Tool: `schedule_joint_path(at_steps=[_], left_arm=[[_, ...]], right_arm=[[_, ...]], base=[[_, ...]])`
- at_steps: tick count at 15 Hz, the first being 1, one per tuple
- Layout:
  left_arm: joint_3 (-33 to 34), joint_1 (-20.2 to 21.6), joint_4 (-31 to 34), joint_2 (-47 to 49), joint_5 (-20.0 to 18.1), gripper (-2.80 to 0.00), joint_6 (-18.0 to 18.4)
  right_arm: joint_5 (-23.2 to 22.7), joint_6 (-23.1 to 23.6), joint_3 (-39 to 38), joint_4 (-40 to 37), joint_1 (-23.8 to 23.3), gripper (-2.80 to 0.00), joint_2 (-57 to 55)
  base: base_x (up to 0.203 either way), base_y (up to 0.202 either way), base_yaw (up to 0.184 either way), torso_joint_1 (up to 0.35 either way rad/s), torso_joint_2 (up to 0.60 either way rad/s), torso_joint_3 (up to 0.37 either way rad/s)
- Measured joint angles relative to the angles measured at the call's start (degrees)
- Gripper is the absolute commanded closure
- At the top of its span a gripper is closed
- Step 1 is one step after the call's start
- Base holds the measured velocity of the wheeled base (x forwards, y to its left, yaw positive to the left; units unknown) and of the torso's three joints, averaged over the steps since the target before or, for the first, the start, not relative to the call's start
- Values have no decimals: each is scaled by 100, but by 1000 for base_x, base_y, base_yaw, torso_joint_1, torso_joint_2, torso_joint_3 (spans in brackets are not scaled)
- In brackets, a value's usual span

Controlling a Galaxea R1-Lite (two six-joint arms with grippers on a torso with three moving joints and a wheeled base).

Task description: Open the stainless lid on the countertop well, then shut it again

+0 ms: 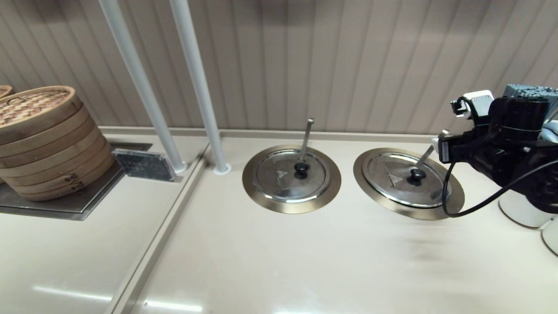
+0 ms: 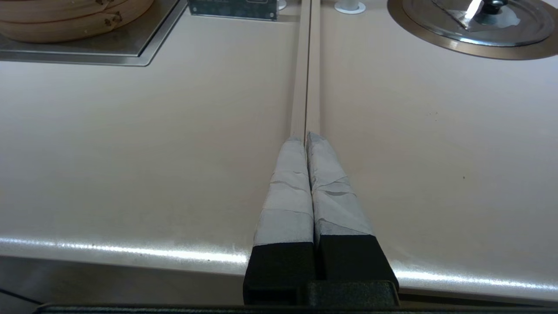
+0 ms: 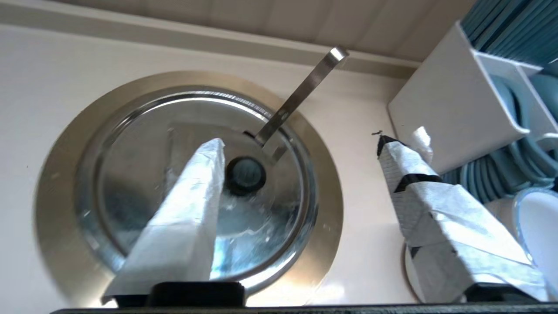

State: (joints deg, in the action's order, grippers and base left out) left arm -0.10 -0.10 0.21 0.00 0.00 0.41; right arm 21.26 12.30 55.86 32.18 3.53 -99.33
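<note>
Table [image 1: 279, 253] carries two ringed wells side by side; the countertop well [image 1: 453, 198] is the right one, by the robot's right arm. The stainless lid [image 1: 403, 179] sits flat and closed in it, ladle handle [image 1: 429, 152] poking out through the flap gap, so the knob [image 1: 416, 175] is the likely lifting point. Right gripper [image 3: 301, 148] hovers above the lid, fingers spread wide, nothing held, one finger [image 3: 187, 209] lined up near the knob. Left gripper [image 2: 306, 137] parked low over bare table, fingers pressed together, empty
</note>
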Motion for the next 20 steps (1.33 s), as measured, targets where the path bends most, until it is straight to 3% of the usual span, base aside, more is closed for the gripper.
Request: schedule_joint_path(at_steps=[2, 5, 9, 11, 14, 17, 20], left_arm=[[2, 0, 0, 0, 0, 0, -1], [2, 0, -2, 0, 0, 0, 2], [2, 0, -2, 0, -1, 0, 2], [2, 0, -2, 0, 0, 0, 0], [2, 0, 0, 0, -1, 0, 1], [2, 0, -2, 0, 0, 0, -1], [2, 0, -1, 0, 0, 0, 2]], right_arm=[[-515, -459, 59, -1254, 122, 0, 570], [-874, -1064, -139, -2674, 285, 0, 1418], [-1493, -1426, -964, -3416, 537, 0, 3264], [-1546, -1474, -1328, -3893, 632, 0, 4344], [-1091, -1419, -1605, -4954, 647, 0, 5878], [-835, -1149, -1575, -5960, 288, 0, 7262], [-1041, -782, -1812, -6442, -77, 0, 8538]], base=[[0, 0, 0, 0, 0, 0], [0, 0, 0, 0, 0, 0], [0, 0, 0, 0, 0, 0], [0, 0, 0, 0, 0, 0], [0, 0, 0, 0, 0, 0], [0, 0, 0, 0, 0, 0], [0, 0, 0, 0, 0, 0]])
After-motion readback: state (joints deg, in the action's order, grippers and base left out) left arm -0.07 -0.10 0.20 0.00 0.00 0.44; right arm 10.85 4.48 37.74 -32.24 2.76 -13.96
